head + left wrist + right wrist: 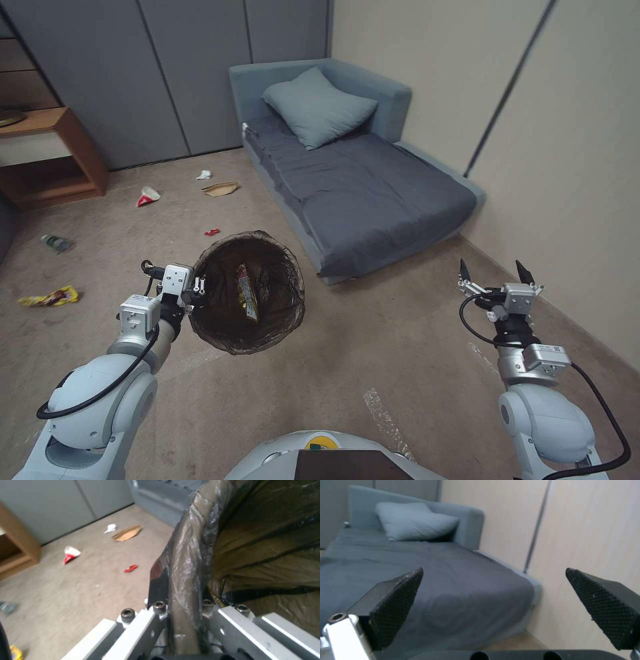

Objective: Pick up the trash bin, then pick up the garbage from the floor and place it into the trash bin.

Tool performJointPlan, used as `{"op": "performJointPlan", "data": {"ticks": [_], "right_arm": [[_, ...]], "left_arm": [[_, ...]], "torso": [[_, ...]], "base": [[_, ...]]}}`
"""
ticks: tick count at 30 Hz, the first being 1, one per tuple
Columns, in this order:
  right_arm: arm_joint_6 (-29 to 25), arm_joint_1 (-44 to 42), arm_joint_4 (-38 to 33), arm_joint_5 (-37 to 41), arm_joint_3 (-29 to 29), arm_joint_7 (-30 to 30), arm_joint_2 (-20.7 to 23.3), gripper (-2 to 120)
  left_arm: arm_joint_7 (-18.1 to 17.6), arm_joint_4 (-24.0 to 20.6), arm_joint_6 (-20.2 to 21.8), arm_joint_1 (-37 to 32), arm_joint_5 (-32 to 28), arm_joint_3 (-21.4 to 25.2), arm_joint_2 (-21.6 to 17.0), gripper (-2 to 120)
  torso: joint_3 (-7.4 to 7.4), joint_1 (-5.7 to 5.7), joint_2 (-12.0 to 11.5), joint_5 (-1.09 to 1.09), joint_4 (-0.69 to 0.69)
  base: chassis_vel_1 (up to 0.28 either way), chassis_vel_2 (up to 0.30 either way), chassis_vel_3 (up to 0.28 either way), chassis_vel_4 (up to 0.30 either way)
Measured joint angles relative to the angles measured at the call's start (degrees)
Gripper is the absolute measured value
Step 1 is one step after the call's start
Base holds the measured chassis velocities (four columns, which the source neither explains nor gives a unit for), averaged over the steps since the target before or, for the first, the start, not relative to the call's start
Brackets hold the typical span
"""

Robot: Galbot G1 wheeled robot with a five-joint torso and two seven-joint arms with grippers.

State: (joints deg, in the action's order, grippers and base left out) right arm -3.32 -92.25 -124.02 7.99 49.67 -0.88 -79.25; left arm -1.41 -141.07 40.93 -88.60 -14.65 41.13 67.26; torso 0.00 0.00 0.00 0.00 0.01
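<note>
Left gripper clamps the bagged rim of the trash bin, which I hold off the carpet; a snack wrapper lies inside. Right gripper hangs wide open and empty, off to my right. Ahead of the left gripper lie a red scrap, a brown paper bag and a tissue wad.

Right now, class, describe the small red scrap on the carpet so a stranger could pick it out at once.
Start at the grey sofa bed and look to the carpet beside its near corner. Just beyond the trash bin lies the red scrap: the smallest piece of litter, solid red, nearer the bin than the brown paper bag.
</note>
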Motion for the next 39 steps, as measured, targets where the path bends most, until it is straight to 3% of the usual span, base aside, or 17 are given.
{"op": "performJointPlan", "data": {"ticks": [39], "right_arm": [[-0.72, 0.57, 1.52, -0.25, -0.45, 0.35, -0.15, 100]], "left_arm": [[0.41, 0.29, 0.06, 0.15, -0.23, -0.28, -0.35, 0]], "torso": [[0.0, 0.0, 0.0, 0.01, 0.0]], "base": [[0.091, 0.092, 0.094, 0.089]]}}
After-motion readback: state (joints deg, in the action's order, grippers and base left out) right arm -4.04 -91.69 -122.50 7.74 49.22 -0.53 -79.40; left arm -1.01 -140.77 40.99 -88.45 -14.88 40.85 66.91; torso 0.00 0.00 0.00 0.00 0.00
